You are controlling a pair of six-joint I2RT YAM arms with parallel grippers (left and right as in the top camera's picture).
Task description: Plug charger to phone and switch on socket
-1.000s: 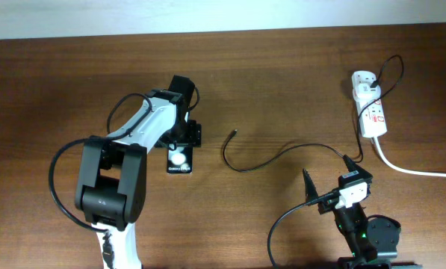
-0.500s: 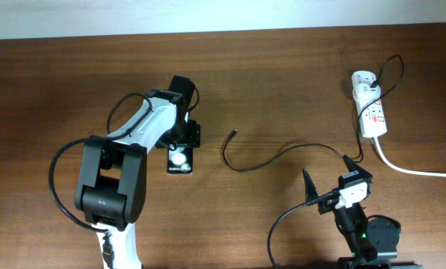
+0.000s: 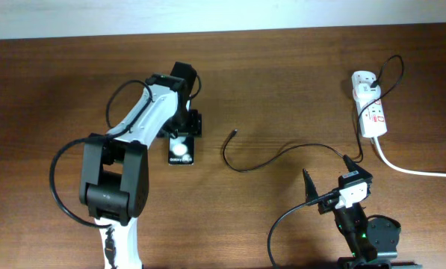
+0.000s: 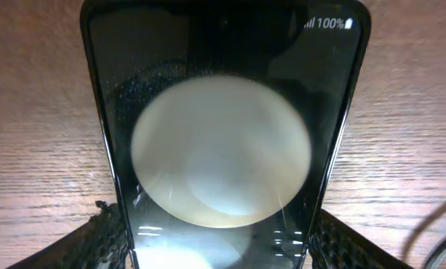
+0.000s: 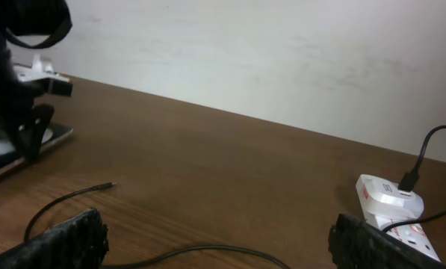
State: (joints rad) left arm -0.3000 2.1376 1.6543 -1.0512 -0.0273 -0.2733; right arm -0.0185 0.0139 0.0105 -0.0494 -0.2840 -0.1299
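From above, your left gripper (image 3: 184,134) is down on the phone (image 3: 181,153), which is held just off the table (image 3: 58,90) with one finger on either side of its far end. The charger's connector tip (image 3: 234,133) lies loose just to the right of the phone, not touching it. The charger (image 3: 241,169) curls from there and runs on, further right of the phone. The socket (image 3: 370,112) lies well to the right of the phone, near the table's far edge, with a black plug (image 3: 373,91) in it and a thick white cord (image 3: 409,170) trailing off. Your right gripper (image 3: 327,170) stands well to the right of the phone and nearer you, fingers spread and holding nothing. In the left wrist view the phone (image 4: 223,149) fills the frame, showing a white round shape and "100%" (image 4: 327,24) in its corner. The textured fingers (image 4: 95,239) press against its two long edges, so the left gripper (image 4: 223,250) is pinching the phone. In the right wrist view the right gripper (image 5: 223,246) is spread wide over bare wood. The phone (image 5: 6,161) shows at the far left under the left gripper (image 5: 21,123), the connector tip (image 5: 107,184) lies just right of it, and the socket (image 5: 391,198) sits far to the phone's right.
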